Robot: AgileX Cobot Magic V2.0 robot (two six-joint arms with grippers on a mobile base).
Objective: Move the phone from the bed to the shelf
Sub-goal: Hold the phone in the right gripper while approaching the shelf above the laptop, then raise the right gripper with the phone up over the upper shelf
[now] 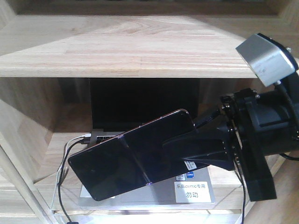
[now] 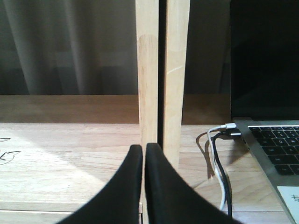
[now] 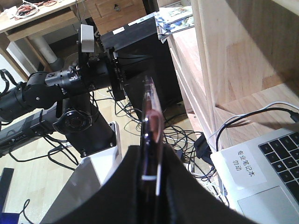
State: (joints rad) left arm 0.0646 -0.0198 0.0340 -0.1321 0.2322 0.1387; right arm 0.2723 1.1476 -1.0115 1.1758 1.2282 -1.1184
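The phone, a glossy black slab with a pinkish rim and a crease across its middle, hangs tilted in the air in front of the open laptop. My right gripper reaches in from the right and is shut on the phone's right end. In the right wrist view the phone stands edge-on between the black fingers. The thick light-wood shelf runs across above the phone. My left gripper is shut on nothing, in the air in front of the wooden shelf unit. The bed is out of view.
The laptop sits in the lower compartment with white and black cables plugged into its left side. Two wooden uprights stand just ahead of the left gripper. The left arm and floor cables show below.
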